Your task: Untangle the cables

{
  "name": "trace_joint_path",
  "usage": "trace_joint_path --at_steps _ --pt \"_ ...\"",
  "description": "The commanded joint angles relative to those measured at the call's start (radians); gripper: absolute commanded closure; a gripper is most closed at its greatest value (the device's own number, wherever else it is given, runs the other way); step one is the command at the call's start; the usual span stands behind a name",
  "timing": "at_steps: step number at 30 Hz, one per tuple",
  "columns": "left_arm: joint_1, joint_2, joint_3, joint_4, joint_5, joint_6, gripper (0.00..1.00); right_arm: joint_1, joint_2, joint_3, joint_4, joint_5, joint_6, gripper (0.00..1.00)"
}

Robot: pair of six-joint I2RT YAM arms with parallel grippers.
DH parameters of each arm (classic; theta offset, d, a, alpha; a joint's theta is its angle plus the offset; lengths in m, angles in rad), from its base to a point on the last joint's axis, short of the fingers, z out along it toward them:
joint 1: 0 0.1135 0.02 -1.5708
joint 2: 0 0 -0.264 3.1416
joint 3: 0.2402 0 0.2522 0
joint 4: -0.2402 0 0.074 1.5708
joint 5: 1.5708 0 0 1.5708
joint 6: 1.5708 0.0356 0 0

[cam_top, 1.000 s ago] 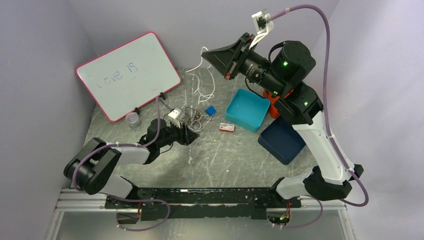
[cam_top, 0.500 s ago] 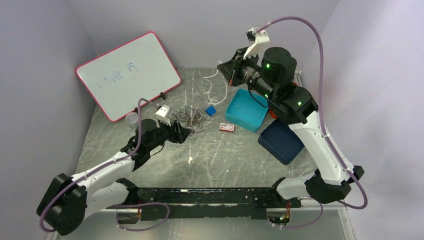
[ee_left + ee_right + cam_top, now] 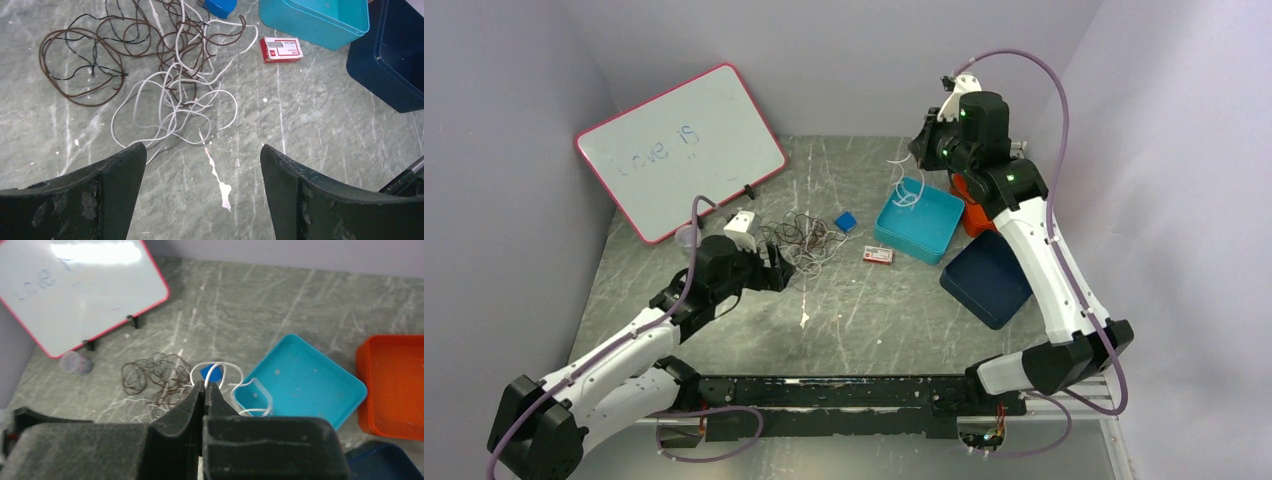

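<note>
A tangle of thin brown-black and light grey cables (image 3: 802, 238) lies on the table left of centre; it also shows in the left wrist view (image 3: 165, 80). My left gripper (image 3: 782, 268) is open and empty, just on the near side of the tangle, its jaws wide apart above bare table (image 3: 200, 165). My right gripper (image 3: 916, 152) is raised at the back right, shut on a white cable (image 3: 220, 371) whose loops hang over the teal tray (image 3: 919, 220) and show there as white strands (image 3: 908, 192).
A whiteboard (image 3: 680, 148) leans at the back left. A small blue block (image 3: 845, 221) and a red-white box (image 3: 878, 255) lie next to the tangle. An orange tray (image 3: 973, 208) and a dark blue tray (image 3: 986, 280) stand right of the teal one.
My right arm has swung right and lowered, carrying the white cable from the table's back middle over to the teal tray. My left arm has drawn back a little to the left and up and its gripper stays near the tangle.
</note>
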Motion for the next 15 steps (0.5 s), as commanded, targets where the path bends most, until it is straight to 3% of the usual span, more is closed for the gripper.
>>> trace_joint_path --at_steps 1,15 --pt "-0.006 -0.035 0.063 -0.122 -0.057 -0.014 0.11 -0.05 0.018 -0.042 0.028 0.036 -0.046 1.0" --pt "-0.007 -0.105 0.126 -0.266 -0.106 -0.007 0.12 -0.17 0.066 -0.25 0.159 -0.007 -0.066 1.0"
